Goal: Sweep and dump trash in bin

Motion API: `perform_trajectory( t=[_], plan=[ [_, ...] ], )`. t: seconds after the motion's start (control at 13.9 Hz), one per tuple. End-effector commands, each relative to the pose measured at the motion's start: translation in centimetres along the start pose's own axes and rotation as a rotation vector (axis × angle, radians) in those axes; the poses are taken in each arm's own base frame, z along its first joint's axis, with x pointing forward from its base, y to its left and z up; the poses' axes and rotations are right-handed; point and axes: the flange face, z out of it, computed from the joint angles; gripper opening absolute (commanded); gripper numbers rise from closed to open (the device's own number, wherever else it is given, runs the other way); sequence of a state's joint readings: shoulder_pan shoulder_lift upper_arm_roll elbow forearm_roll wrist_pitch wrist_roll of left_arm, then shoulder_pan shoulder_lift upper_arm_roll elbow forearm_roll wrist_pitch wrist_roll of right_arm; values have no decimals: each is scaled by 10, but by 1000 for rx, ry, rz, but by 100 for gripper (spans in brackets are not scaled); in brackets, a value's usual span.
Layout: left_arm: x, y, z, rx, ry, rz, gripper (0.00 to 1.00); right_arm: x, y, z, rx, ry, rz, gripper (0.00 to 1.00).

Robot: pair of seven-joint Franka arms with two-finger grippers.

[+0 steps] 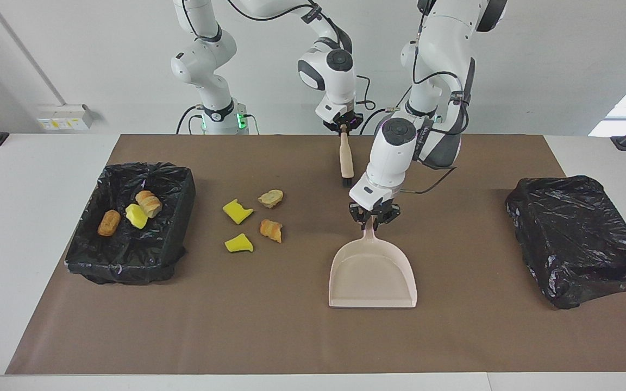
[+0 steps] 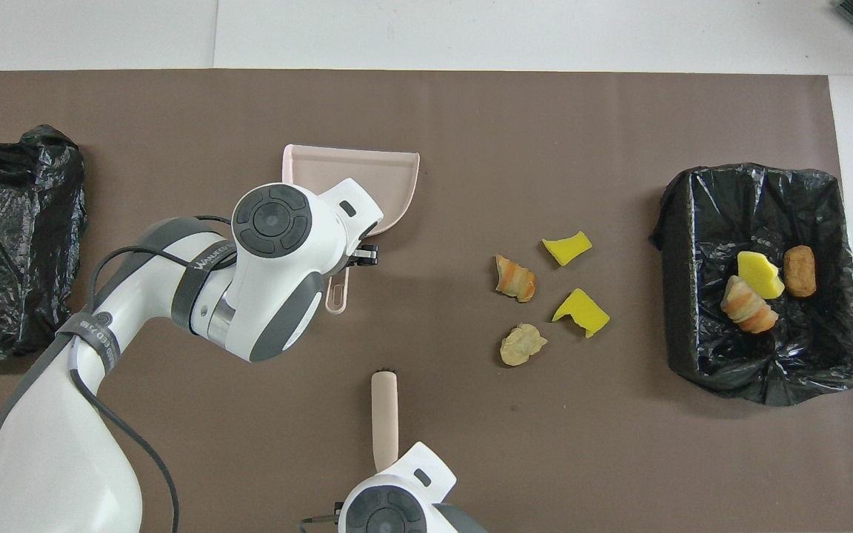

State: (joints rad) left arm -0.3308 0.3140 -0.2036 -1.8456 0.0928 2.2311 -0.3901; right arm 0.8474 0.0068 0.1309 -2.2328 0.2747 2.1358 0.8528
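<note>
Tabletop (image 1: pixel 454 336) carries an open lined bin (image 1: pixel 180 209) toward the right arm's end, three trash pieces inside. Four trash pieces (image 1: pixel 253 220) lie unswept beside it. Left claw (image 1: pixel 373 215) grips the dustpan (image 1: pixel 373 274) handle; right claw (image 1: pixel 343 126) holds the brush (image 1: pixel 346 157).

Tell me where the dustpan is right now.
The dustpan lies mid-table, farther from the robots than the brush, its handle in the left claw. The loose trash lies beside it, toward the right arm's end.
</note>
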Motion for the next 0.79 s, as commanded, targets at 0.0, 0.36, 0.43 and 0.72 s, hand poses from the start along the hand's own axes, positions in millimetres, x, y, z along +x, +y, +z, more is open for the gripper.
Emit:
perform_trajectory(
  t=[0.0,0.36,0.43,0.72],
  plan=[
    [3,-25,-25,37,-33,254,0,15,54,-77,-2,16,8,0],
    [4,-93,-56,44,-116,650,0,96,142,-118,-124,51,-5,0],
    [1,-98,-59,35,-145,774,0,117,172,-117,-136,34,-74,0],
    [-17,-85,-46,5,-227,986,0,169,227,-77,-378,-5,-172,0]
  ],
)
